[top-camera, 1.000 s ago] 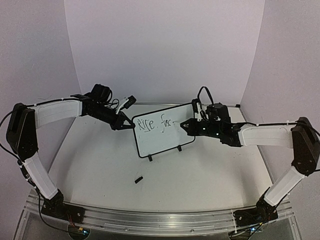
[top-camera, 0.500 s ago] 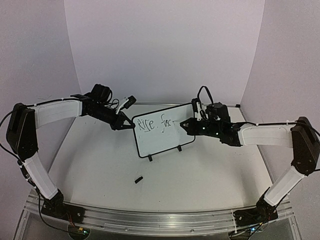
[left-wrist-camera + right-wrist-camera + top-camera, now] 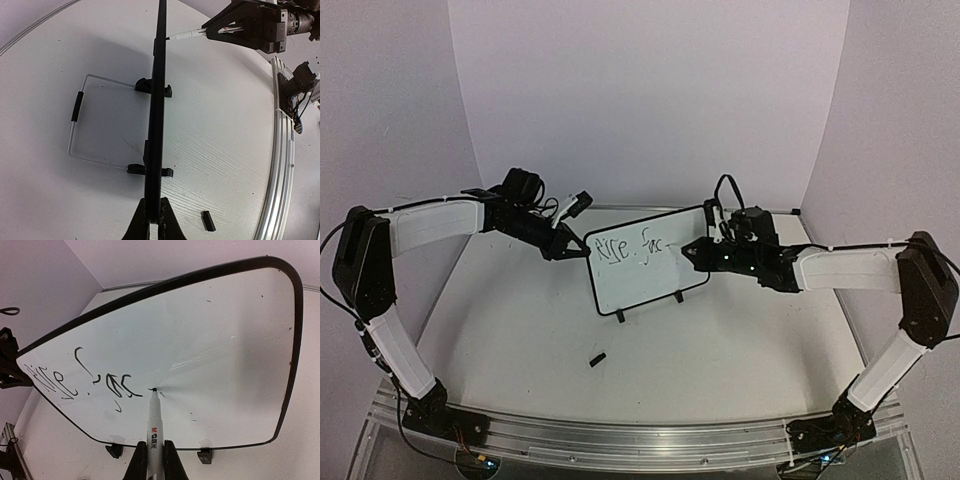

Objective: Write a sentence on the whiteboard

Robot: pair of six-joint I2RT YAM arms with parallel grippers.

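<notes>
The whiteboard [image 3: 645,258] stands upright on two black feet at the table's middle, with the black handwritten sentence [image 3: 630,247] reading about "Rise. fac" on its top line. My left gripper [image 3: 572,249] is shut on the board's left edge; the left wrist view shows the board [image 3: 157,115] edge-on between the jaws of that gripper [image 3: 154,214]. My right gripper [image 3: 703,254] is shut on a white marker [image 3: 153,427], whose tip touches the board [image 3: 210,340] just right of the last written letter [image 3: 120,387].
A small black marker cap [image 3: 597,358] lies on the table in front of the board, also in the left wrist view [image 3: 208,220]. A wire stand [image 3: 80,122] props the board from behind. Purple walls enclose the table; an aluminium rail [image 3: 640,440] runs along the near edge.
The right gripper has shifted slightly left with the marker, its tip staying at the board by the last letter. The left arm and board have not moved.
</notes>
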